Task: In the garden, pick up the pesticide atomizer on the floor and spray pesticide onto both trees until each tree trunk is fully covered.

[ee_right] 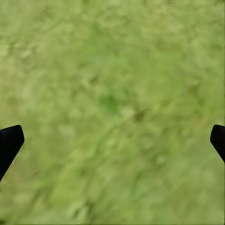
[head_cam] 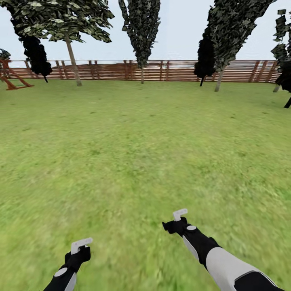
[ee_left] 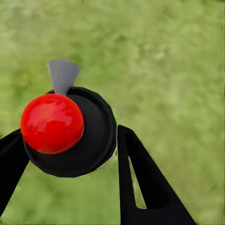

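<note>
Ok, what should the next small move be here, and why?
Probably roll the base forward toward the pale tree trunk by the fence. The left pincer seems to hold the pesticide atomizer between its fingers, the right pincer is open over the lawn, and the trunk stands far across the grass, likely too distant to spray.

Matt, blurry green lawn point(head_cam: 133, 133) spreads ahead, soft and rough-textured. Behind it, a fence point(head_cam: 169, 70) of brown wooden slats. In the left wrist view, a glossy red ball point(ee_left: 51, 123) shines like smooth plastic on a matt black round body point(ee_left: 96, 136). The arm shell point(head_cam: 226, 264) looks smooth, white and black plastic.
</note>
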You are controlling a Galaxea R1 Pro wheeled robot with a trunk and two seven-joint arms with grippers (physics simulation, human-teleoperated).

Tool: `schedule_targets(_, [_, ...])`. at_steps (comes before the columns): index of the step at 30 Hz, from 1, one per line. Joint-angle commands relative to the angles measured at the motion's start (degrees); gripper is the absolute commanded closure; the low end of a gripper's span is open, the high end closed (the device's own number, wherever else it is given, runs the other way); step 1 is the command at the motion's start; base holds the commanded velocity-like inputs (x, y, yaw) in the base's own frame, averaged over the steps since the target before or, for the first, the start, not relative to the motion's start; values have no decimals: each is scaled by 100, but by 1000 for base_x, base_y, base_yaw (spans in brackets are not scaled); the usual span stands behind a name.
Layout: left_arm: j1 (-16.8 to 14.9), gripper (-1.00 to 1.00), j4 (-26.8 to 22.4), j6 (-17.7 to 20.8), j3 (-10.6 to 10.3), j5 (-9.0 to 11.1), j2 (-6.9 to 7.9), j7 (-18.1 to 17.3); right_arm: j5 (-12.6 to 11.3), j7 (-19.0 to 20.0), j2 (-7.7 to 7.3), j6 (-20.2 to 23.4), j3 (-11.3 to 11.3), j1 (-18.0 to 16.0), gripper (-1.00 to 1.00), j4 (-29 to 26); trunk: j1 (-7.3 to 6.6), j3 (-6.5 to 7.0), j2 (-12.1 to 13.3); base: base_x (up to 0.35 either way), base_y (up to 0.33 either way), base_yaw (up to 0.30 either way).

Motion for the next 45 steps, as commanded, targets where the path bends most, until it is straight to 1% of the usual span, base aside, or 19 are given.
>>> schedule_targets(1, [-6,100,6,-22,47,-59,-5,-31,-47,3,-3,18,30,-4,-100,-4,2,-4,-2,218,254,278])
schedule_targets(36, [-6,100,27,-20,54,-59,-13,-31,-47,3,-3,18,30,-4,-100,-4,2,-4,-2,239,241,278])
schedule_targets(39, [-6,100,28,-26,54,-59,-13,-31,-38,7,-10,2,24,-4,-100,-4,2,-4,-2,283,218,97])
schedule_targets(40, [-5,100,30,-27,54,-59,-14,-31,-35,9,-22,-53,23,-4,-100,-4,2,-4,-2,284,215,29])
schedule_targets(43, [-4,100,32,-25,49,-60,-14,-31,-28,11,-116,-469,14,-4,-100,66,2,-4,-2,286,208,10])
schedule_targets(45, [-5,100,32,-28,46,-62,-14,-31,-32,11,-146,-593,14,0,-100,143,2,-4,-2,295,187,2])
